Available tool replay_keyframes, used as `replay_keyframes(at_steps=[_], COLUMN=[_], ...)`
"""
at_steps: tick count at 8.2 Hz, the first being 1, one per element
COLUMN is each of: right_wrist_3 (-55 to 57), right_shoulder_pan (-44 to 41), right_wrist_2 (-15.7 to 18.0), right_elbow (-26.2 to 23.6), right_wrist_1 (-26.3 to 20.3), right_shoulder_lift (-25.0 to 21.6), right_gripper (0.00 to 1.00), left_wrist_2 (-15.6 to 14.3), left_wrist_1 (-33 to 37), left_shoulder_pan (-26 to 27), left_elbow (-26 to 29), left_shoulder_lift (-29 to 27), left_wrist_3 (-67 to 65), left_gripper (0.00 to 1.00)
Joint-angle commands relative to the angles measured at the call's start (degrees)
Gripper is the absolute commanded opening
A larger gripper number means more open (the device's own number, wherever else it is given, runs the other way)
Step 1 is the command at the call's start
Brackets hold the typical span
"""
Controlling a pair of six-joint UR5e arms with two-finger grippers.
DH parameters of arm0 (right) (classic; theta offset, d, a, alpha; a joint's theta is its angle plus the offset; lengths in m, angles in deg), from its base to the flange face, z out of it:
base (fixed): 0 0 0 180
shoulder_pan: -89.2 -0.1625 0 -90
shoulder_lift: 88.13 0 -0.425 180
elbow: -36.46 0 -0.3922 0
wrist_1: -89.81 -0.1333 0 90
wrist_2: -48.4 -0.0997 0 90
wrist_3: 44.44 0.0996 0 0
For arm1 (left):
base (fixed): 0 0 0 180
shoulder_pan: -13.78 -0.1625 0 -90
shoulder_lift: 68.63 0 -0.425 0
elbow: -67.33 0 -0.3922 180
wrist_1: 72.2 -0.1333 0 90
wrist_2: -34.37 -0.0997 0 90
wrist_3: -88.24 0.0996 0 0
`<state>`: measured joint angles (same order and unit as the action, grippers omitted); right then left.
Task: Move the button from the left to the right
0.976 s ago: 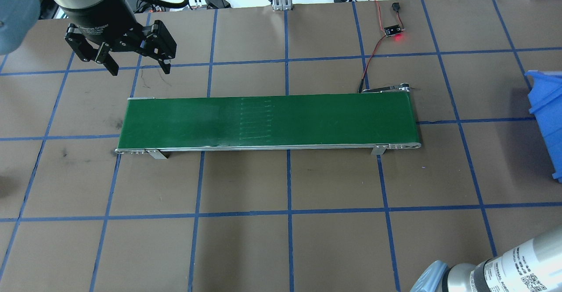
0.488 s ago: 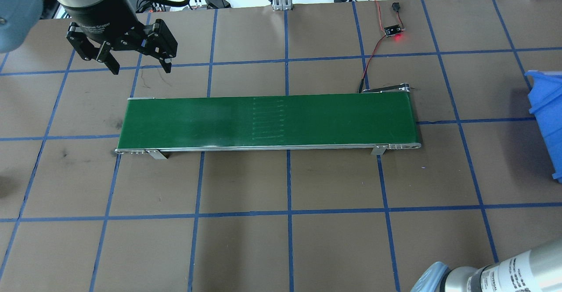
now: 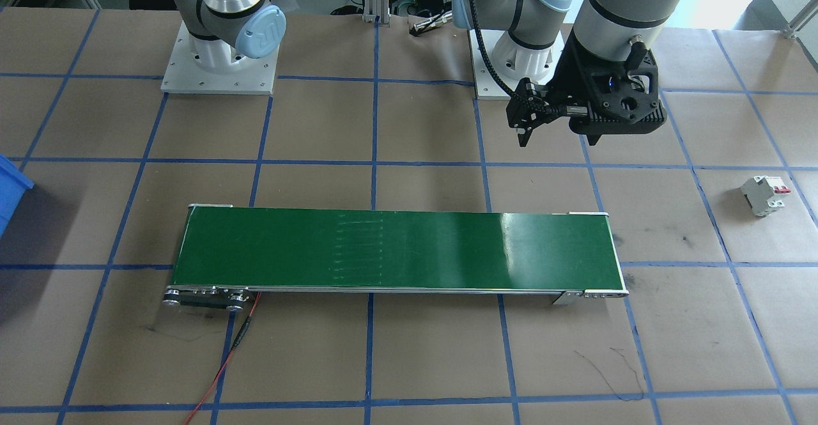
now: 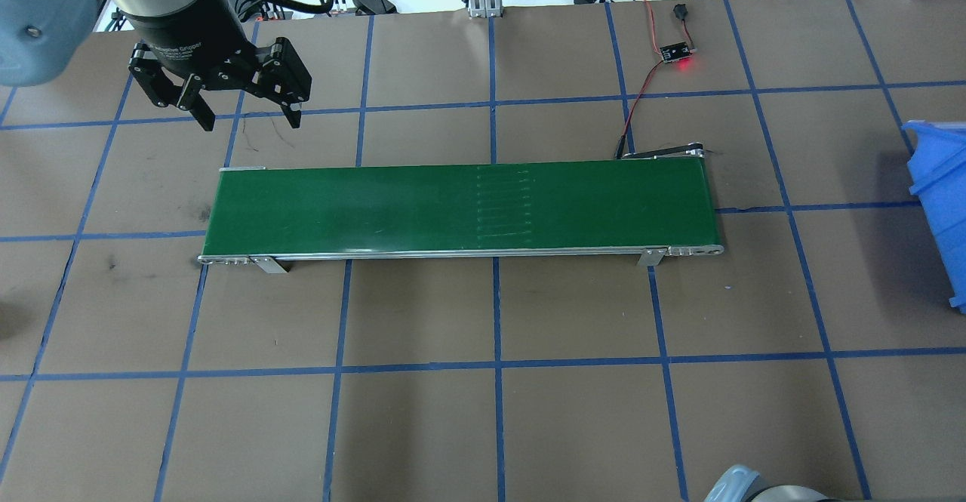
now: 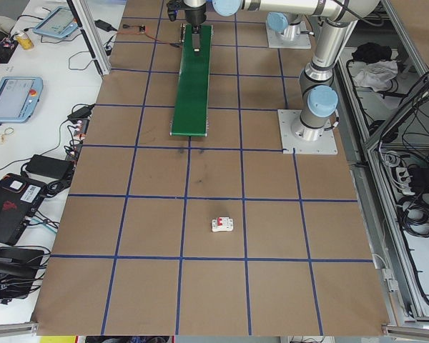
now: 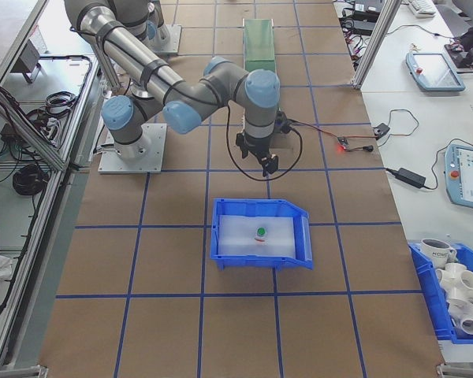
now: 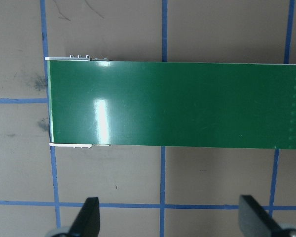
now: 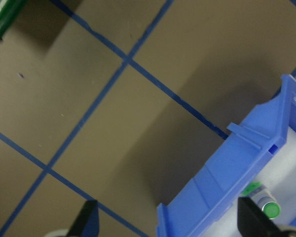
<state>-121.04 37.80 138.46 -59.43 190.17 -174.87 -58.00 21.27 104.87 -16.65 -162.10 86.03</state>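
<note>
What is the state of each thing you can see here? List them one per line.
button: lying inside the blue bin, untouched.
conveyor belt: nothing on it.
left tool: open, holding nothing, high above the belt's left part.
right tool: open, holding nothing, near the bin's rim.
circuit breaker: lying on the table, apart from the belt.

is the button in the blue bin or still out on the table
In: the small green-capped push button lies inside the open blue plastic bin, seen too in the right wrist view.

Overhead and front-facing views look steeply down from opposite sides, sharing the green conveyor [image 4: 460,209]. Side views look along the table [image 5: 214,286] from its ends. Wrist cameras look straight down, near; the right's 5 o'clock corner shows the blue bin [image 8: 237,168].
</note>
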Motion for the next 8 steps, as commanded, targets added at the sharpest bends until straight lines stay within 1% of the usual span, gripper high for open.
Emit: replay_keyframes(at_steps=[1,2,3,4,5,6,7,8], right_wrist_3=[24.14,32.31,41.18,47.01,54.81,65.16,72.57,75.25], right_shoulder_pan=[-14.72,-19.48,-24.4,-29.41,-34.77,-39.95,-44.01,-45.09], right_wrist_2=[0.99,0.99,1.08,1.95,3.53,3.54,3.63,3.37], right_elbow=[0.44,1.58,3.24,4.21,4.48,4.49,4.49,4.49], right_wrist_1=[-4.37,-6.82,-7.45,-7.46,-7.2,-6.93,-6.67,-6.67], right_shoulder_lift=[-4.83,-5.27,-5.28,-5.02,-4.67,-4.05,-3.0,-2.56], right_gripper=[1.0,1.0,1.0,1.0,1.0,1.0,1.0,1.0], left_wrist_2=[0.35,0.35,0.35,0.52,0.43,0.35,0.26,-0.26], left_wrist_1=[-0.56,-3.96,-5.04,-5.49,-5.49,-5.49,-5.58,-7.4], left_shoulder_pan=[0.58,0.58,0.58,0.58,0.66,0.58,0.58,0.58], left_elbow=[0.14,0.22,0.31,-0.04,-0.3,-0.39,-0.22,-0.39], left_shoulder_lift=[-0.4,-0.31,-0.05,-0.39,-0.83,-0.92,-0.92,-1.01], left_wrist_3=[-3.04,-3.58,-2.8,-1.92,-2.35,-2.27,-2.79,-3.92], left_gripper=[1.0,1.0,1.0,1.0,1.0,1.0,1.0,1.0])
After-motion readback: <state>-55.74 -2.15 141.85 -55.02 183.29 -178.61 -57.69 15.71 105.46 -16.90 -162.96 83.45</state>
